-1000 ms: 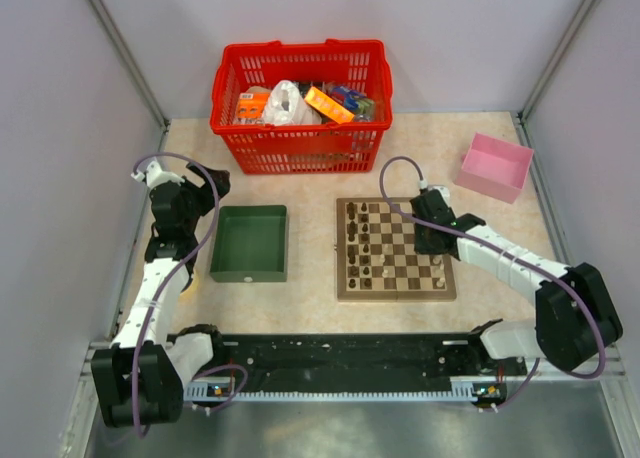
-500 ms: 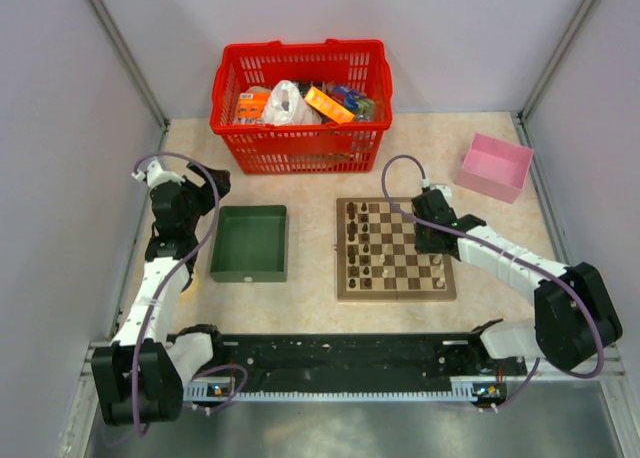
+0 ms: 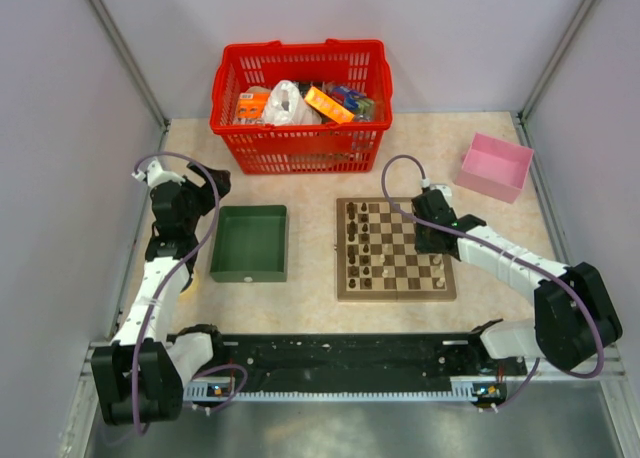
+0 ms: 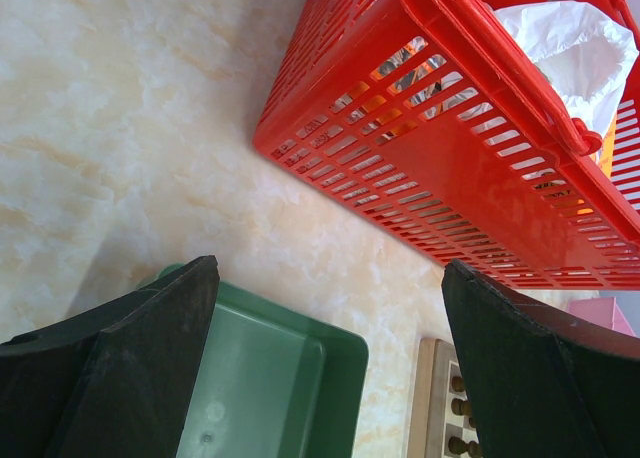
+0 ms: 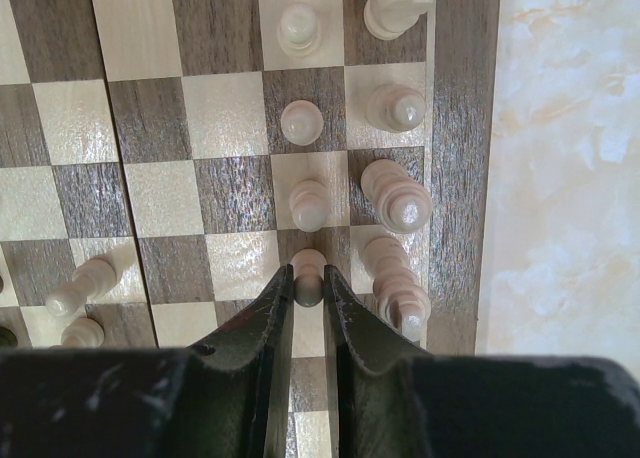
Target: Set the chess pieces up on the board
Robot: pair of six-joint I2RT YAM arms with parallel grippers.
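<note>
Inspection finds almost nothing altered over the last second. The right pincer (image 3: pixel 428 230) stands over the same far right part of the square wooden chessboard with checkered squares and a tan rim (image 3: pixel 395 295), and no piece on it appears to have shifted. Seen from the right wrist, that pincer's jaws are drawn narrow and clamped on a small pale tan wooden pawn (image 5: pixel 308 270). The pawn sits over a dark square in the second row in from the rim, in line with three other pale pawns (image 5: pixel 301 121). Whether its base rests on the board or hangs just clear cannot be told. Larger pale pieces (image 5: pixel 396 200) fill the row next to the rim beside it, and the dark brown pieces (image 3: pixel 357 246) stand along the opposite side. The left pincer (image 4: pixel 330 270) hangs wide, holding nothing, above the table between the green rectangular tray (image 4: pixel 300 378) and the red plastic basket (image 4: pixel 430 168). Judgement: the stillness suggests a placement at its end, with release the likely next step. Three pale pieces further in on the board (image 5: pixel 80 288) look out of line yet.
</note>
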